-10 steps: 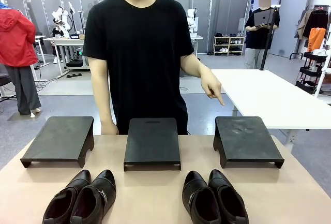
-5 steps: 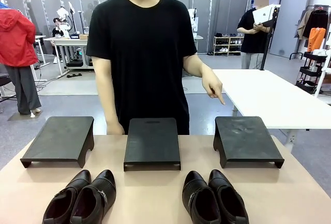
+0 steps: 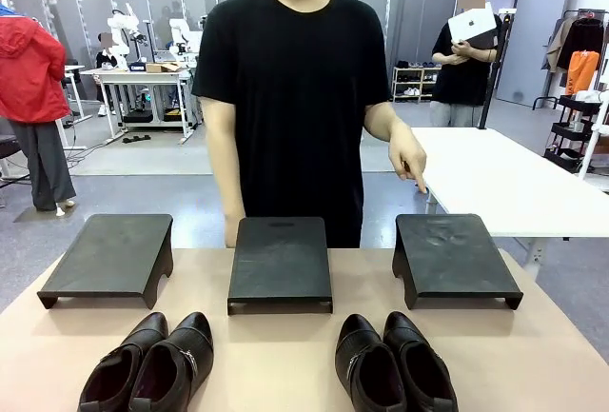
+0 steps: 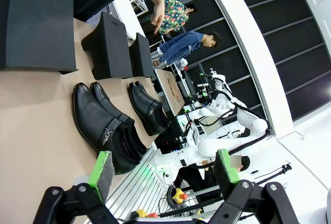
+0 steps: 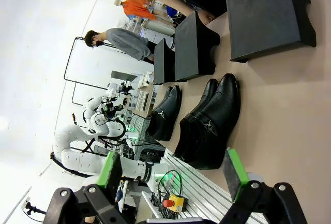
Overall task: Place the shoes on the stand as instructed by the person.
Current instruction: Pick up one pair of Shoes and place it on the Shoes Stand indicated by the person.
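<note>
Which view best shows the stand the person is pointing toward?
Front view: the right stand shows whole and unblocked. Right wrist view has it large but rolled sideways; left wrist view has it small, farthest, partly hidden.

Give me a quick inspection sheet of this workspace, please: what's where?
Surface: tan table.
Job's things: three black stands in a row at the far side; two pairs of black shoes in front, left pair and right pair, none on a stand; the person's hand points down toward the right stand.
Clutter: nothing seen.
End effectors: left end effector and right end effector open, holding nothing.
Cables: wires below the table's near edge.
Surroundings: white table, clothes rack, bystander in red jacket.
</note>
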`<state>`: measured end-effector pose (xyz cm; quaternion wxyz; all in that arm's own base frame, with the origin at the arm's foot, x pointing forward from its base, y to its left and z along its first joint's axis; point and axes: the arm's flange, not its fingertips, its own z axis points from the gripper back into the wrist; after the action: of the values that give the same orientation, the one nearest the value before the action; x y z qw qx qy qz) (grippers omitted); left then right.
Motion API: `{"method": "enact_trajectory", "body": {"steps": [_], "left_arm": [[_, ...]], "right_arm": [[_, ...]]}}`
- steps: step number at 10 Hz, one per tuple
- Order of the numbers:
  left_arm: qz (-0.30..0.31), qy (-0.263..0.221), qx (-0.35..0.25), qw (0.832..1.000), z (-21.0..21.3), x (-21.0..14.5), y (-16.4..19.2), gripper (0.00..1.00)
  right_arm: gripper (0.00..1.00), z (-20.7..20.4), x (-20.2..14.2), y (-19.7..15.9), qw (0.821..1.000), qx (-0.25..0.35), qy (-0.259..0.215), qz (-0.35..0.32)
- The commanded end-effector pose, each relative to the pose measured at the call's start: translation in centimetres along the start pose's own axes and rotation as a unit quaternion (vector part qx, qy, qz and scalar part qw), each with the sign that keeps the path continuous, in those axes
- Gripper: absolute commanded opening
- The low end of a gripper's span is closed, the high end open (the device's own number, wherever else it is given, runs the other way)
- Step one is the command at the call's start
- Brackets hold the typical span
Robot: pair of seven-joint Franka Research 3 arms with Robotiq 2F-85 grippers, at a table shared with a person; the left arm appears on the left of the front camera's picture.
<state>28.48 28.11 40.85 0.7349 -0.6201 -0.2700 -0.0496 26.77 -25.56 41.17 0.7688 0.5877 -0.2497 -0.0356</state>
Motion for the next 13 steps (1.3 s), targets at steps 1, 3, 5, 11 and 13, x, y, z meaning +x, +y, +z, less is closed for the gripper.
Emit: {"method": "enact_trajectory", "body": {"steps": [1, 3, 5, 11, 13], "left_arm": [[-0.007, -0.001, -0.007, 1.000, 0.1, -0.1, -0.3, 1.00], [-0.007, -0.001, -0.007, 1.000, 0.1, -0.1, -0.3, 1.00], [-0.007, -0.001, -0.007, 1.000, 0.1, -0.1, -0.3, 1.00], [-0.007, -0.001, -0.007, 1.000, 0.1, -0.1, -0.3, 1.00], [-0.007, -0.001, -0.007, 1.000, 0.1, -0.1, -0.3, 1.00]], "right_arm": [[1.00, 0.1, 0.1, 0.2, 1.000, 0.004, -0.002, 0.004], [1.00, 0.1, 0.1, 0.2, 1.000, 0.004, -0.002, 0.004], [1.00, 0.1, 0.1, 0.2, 1.000, 0.004, -0.002, 0.004], [1.00, -4.9, 0.4, 10.0, 0.985, -0.124, 0.105, 0.064], [1.00, -8.8, 1.3, 14.0, 0.972, -0.157, 0.151, 0.084]]}}
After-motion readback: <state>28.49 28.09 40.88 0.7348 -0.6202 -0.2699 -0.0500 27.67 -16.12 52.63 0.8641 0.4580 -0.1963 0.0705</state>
